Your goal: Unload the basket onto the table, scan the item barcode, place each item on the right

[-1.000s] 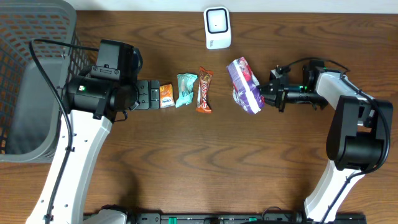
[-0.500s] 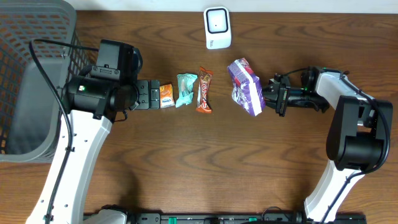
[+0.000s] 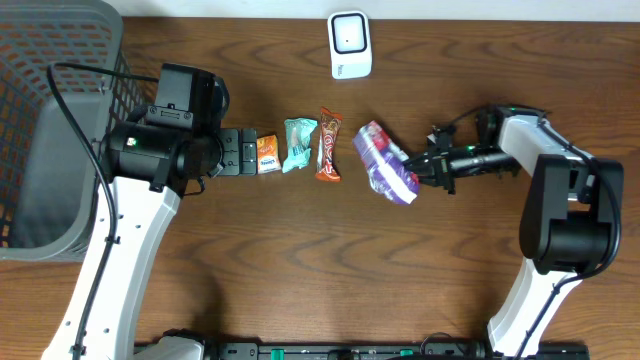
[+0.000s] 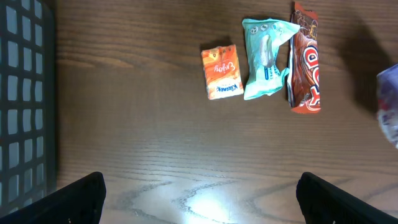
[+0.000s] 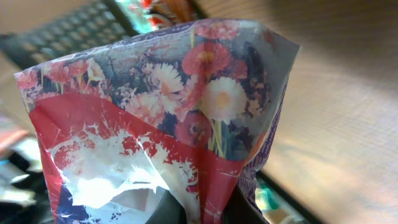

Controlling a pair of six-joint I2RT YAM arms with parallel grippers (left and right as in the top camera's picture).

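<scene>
purple floral bag (image 3: 384,172) clamped in right fingers (image 3: 430,168) over table (image 3: 450,280) centre-right, long axis far-left to near-right. scanner (image 3: 350,45) located far, slightly left of bag; right arm (image 3: 560,190) nearer. left fingers (image 4: 78,196) spread wide, nothing held.

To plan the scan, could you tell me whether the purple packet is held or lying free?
Held: overhead, the right pincer is shut on the purple packet.

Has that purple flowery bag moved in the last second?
Yes. The purple bag has shifted left, farther from the white scanner and closer to the brown candy bar.
</scene>
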